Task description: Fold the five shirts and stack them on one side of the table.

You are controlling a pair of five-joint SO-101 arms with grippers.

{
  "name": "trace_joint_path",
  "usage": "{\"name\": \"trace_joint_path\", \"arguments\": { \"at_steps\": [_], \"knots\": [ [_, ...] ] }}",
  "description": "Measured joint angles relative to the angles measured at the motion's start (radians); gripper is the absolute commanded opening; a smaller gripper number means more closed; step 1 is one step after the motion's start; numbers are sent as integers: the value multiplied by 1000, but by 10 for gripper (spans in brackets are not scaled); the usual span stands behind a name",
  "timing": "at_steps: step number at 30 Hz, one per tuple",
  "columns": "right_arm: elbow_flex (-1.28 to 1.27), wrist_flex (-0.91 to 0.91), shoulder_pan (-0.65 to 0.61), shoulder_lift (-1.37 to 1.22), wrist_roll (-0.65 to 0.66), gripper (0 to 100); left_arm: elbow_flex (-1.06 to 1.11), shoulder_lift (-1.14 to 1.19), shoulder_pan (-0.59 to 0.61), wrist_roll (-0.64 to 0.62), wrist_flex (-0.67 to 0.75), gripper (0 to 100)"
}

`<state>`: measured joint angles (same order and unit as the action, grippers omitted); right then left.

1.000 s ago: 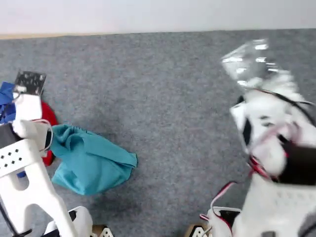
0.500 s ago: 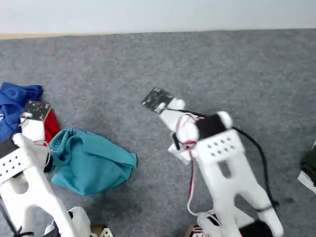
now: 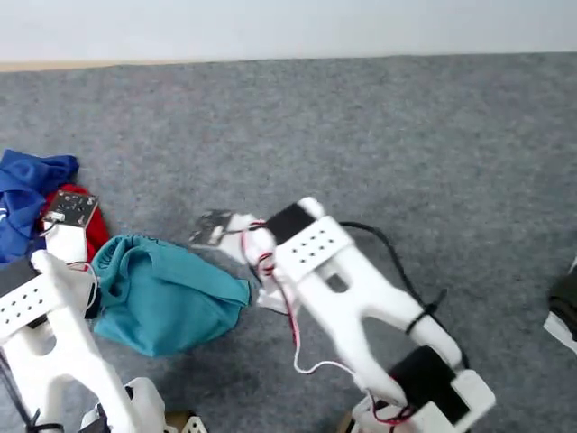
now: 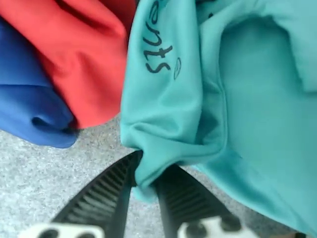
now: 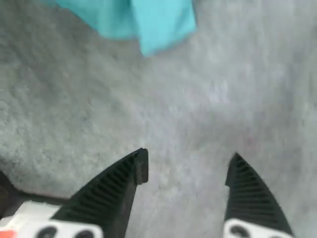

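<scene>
**Change observed.** Within the last second the right arm [image 3: 334,280] has swung from the far right of the high view to the middle of the table [image 3: 406,135]. Its head now sits just beside the right edge of the teal shirt [image 3: 167,293]. The left arm [image 3: 45,316] has barely shifted, and the teal shirt lies in the same crumpled heap as before.

**Left gripper** [image 4: 145,166]. The jaws are pinched nearly closed on a fold at the edge of the teal shirt, with cloth bunched between them.

**Right gripper** [image 5: 188,163]. The jaws are spread wide and hold nothing. They are over bare table, with a corner of the teal shirt ahead of them and clear of both.

**Location of items.** The teal shirt is on the left part of the table, unfolded. It touches the red shirt [image 4: 94,64], which lies against the blue shirt [image 4: 29,109] near the left edge. A dark shirt [image 3: 563,307] at the right edge lies on a white one.

**Assessment.** The second arm's arrival suggests it is preparing a two-point hold to spread the teal shirt flat. Two shirts appear folded and a stack is started, so the task is judged to be under way. The right gripper has no grasp yet.
</scene>
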<state>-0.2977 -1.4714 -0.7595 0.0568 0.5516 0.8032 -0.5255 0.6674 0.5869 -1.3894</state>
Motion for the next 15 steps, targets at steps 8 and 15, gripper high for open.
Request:
{"name": "trace_joint_path", "arguments": {
  "at_steps": [8,15],
  "knots": [
    [138,74,-86,-176,5,275,0,0,0,0,0,3],
    [227,74,-121,-304,5,275,0,0,0,-2,0,3]
  ]
}}
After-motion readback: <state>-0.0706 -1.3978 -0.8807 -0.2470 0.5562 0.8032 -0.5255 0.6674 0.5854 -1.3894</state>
